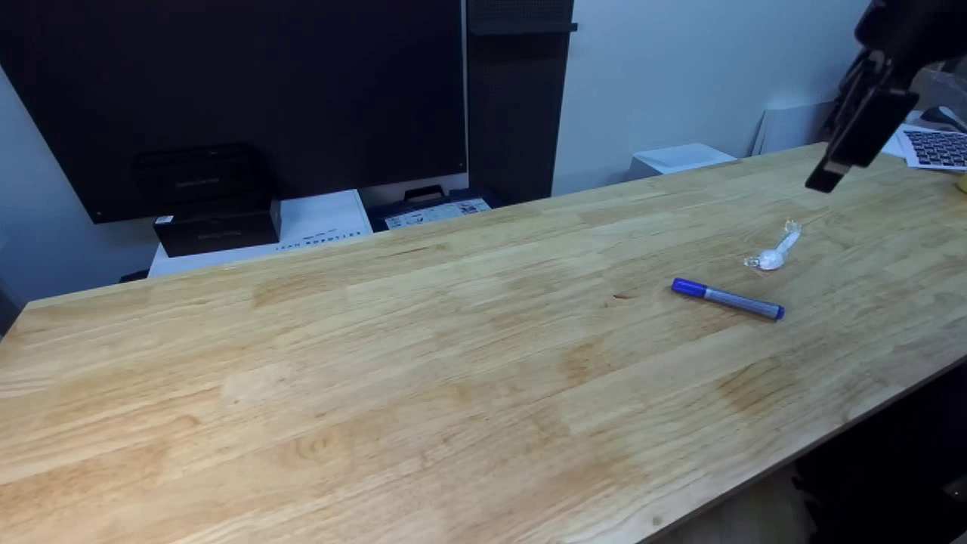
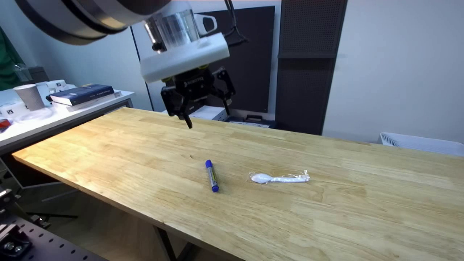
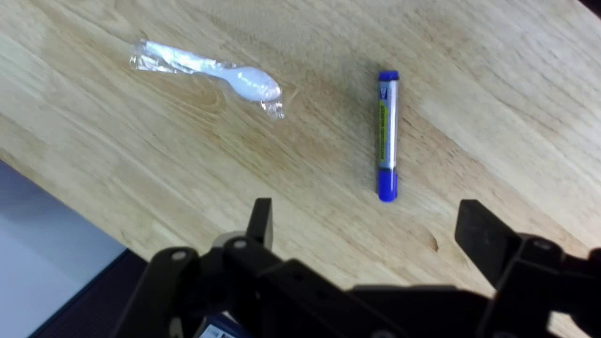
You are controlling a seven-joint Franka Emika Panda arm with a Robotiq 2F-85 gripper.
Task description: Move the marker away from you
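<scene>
Marker (image 2: 212, 176): flat on the table (image 2: 326, 221), ungripped
Gripper (image 2: 209, 120): above, jaws wide apart, empty
Marker's move: seemingly unstarted; grasp, carry, release remain

A wrapped spoon (image 3: 220, 72) lies on the table (image 1: 423, 370).

Got a clean read on ROBOTIQ, pale letters across the black body of the gripper (image 2: 208, 120), in an exterior view. Also made out LEAN ROBOTICS, a bit blurry tbh, on the white box (image 1: 325, 214), in an exterior view. Couldn't crack the fuzzy print on the yellow label (image 3: 383, 134) of the marker (image 3: 389, 136) in the wrist view, or the lettering on the black box (image 1: 245, 225).
</scene>
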